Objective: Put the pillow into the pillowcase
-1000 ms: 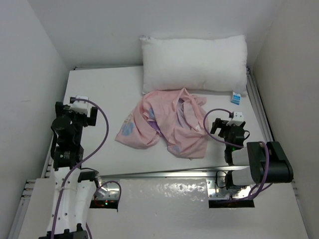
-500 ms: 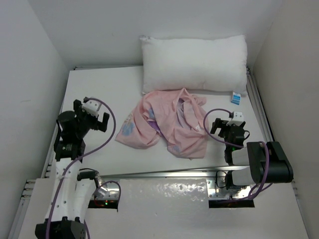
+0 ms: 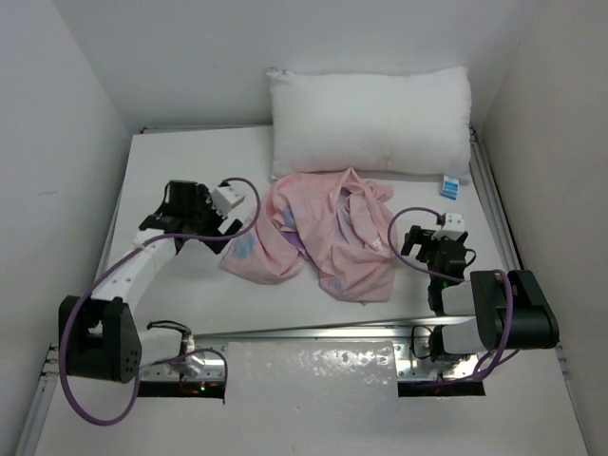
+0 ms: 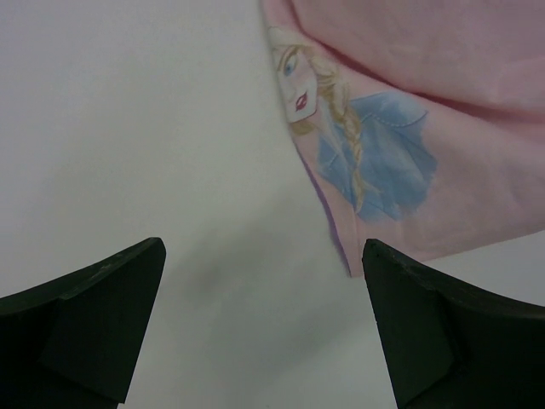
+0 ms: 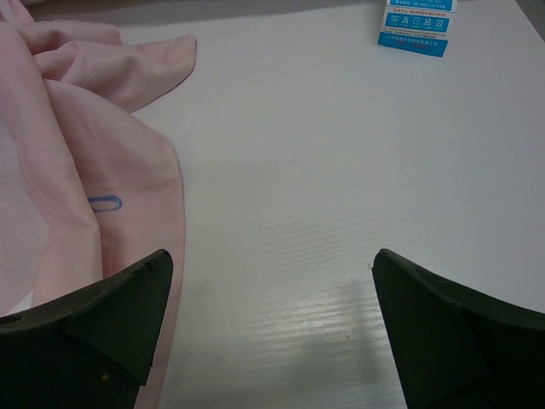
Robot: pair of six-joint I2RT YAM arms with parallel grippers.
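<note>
A: From above, where is the pillow (image 3: 370,119)?

B: At the far end of the table (image 3: 180,161), plump and white, up against the back wall. Its blue-and-white tag (image 3: 450,186) lies on the table by its right corner.

A: And the pillowcase (image 3: 318,237)?

B: It is crumpled in a pink heap mid-table, its far edge touching the pillow's near side. The pillow lies wholly outside it.

A: The arms?

B: The left gripper (image 3: 231,217) is well above the table, just beside the heap's left edge. The right gripper (image 3: 435,245) sits just beside the heap's right edge. Neither holds anything.

A: The left wrist view?

B: Both fingers (image 4: 85,328) stand wide apart over bare table. A corner of the pillowcase lies ahead, nearer the right finger. It shows the blonde princess print (image 4: 349,136) in a blue dress and a thin purple strip along the edge. The fingers are clear of the cloth.

A: And the right wrist view?

B: The jaws are spread wide and empty, with bare table between them. The pink cloth lies to the left and runs down beside the left finger. I cannot tell whether it touches. A small blue mark (image 5: 104,202) shows on the cloth. The tag is at the top right, well apart from the fingers.
</note>
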